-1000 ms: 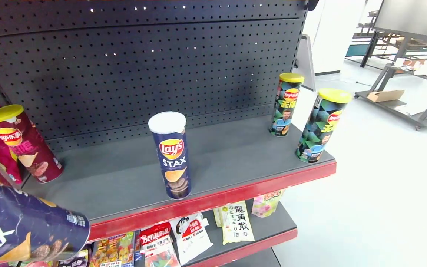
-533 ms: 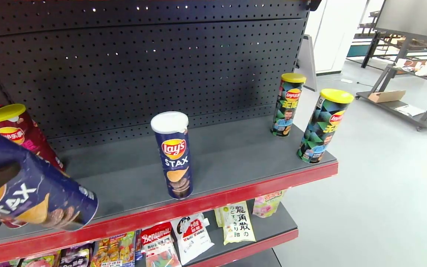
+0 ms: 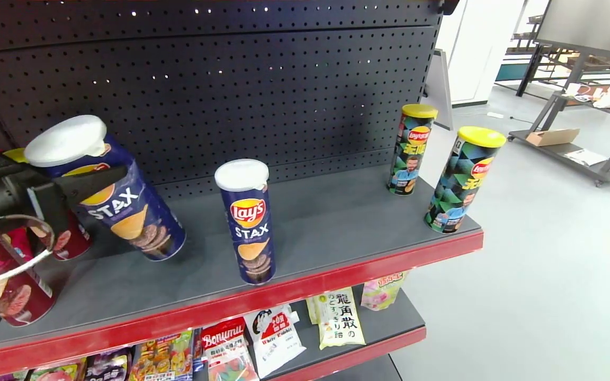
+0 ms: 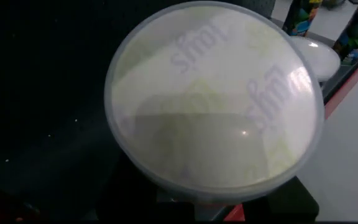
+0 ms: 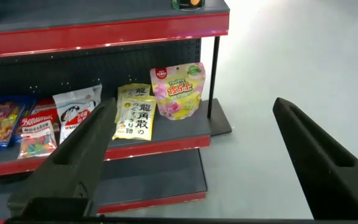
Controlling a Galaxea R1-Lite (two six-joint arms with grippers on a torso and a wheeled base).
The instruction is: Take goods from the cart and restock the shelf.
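At the far left of the shelf (image 3: 337, 222) stand two maroon chip cans (image 3: 3, 286). Just beside them the left gripper (image 3: 90, 177) is clamped across the upper body of a blue chip can (image 3: 125, 206), below its white plastic lid (image 4: 213, 102). The can is tilted with its lid leaning left. Its base is at the shelf surface, but I cannot tell whether it touches.

This is probably a light paperboard tube: stiff enough for a firm pinch but dentable, glossy and somewhat slippery. Being tall and narrow, it should tip easily. The wall is the place to hold it, since the snap-on lid could pop off.

To the right a matching blue can (image 3: 247, 222) stands upright near the front edge. Well apart at the right end are two green-and-black cans with yellow lids (image 3: 463, 180).

Every can carries a round logo badge, bold lettering and chip pictures. The snack bags (image 3: 273, 333) on the lower shelf are printed too.

The right gripper (image 5: 194, 109) hangs low with its fingers spread wide, empty.
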